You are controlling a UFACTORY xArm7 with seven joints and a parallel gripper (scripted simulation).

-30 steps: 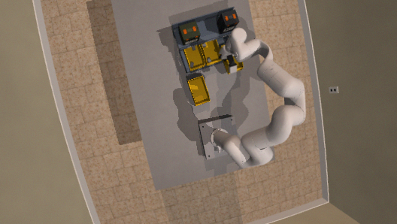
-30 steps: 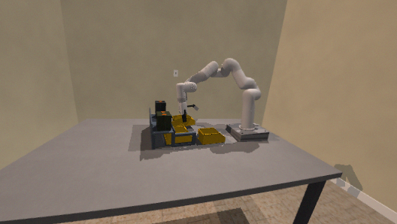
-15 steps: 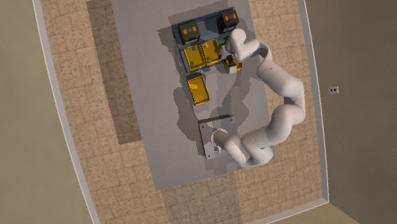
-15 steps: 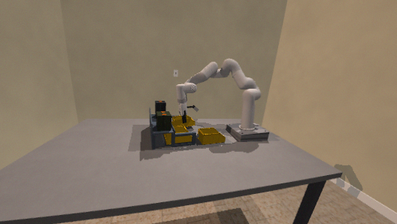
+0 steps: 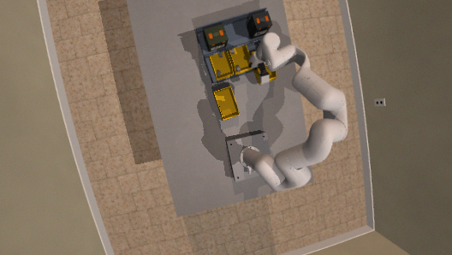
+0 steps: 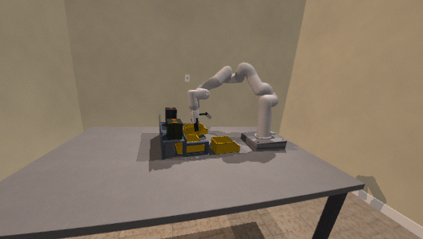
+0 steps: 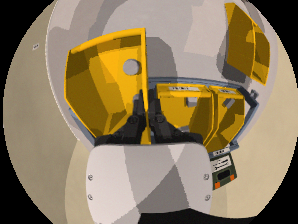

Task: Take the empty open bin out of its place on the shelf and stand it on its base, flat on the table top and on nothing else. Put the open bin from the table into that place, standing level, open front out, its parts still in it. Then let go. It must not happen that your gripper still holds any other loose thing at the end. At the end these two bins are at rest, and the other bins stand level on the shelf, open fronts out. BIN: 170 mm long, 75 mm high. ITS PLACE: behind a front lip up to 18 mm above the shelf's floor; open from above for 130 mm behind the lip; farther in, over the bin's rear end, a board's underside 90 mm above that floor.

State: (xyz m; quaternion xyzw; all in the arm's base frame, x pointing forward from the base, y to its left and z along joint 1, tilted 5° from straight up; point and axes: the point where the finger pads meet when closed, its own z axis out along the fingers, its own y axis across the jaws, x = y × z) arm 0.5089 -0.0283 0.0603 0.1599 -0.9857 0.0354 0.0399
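Observation:
A blue-grey shelf [image 5: 233, 47] stands at the far end of the table. My gripper [image 7: 147, 97] is shut on the thin side wall of an empty yellow bin [image 7: 107, 83]. It holds this bin tilted, above and just in front of the shelf's right-hand place [image 5: 264, 74]. The held bin also shows raised over the shelf in the exterior view [image 6: 195, 129]. Another yellow open bin [image 5: 226, 103] stands on the table in front of the shelf, and shows in the exterior view [image 6: 225, 144]. I cannot make out its contents.
Two more yellow bins [image 5: 220, 65] [image 5: 240, 59] sit in the shelf's lower row. Two dark boxes with orange marks [image 5: 215, 37] [image 5: 259, 24] stand on its top board. The arm's base plate [image 5: 246, 156] is near the table's right end in the exterior view.

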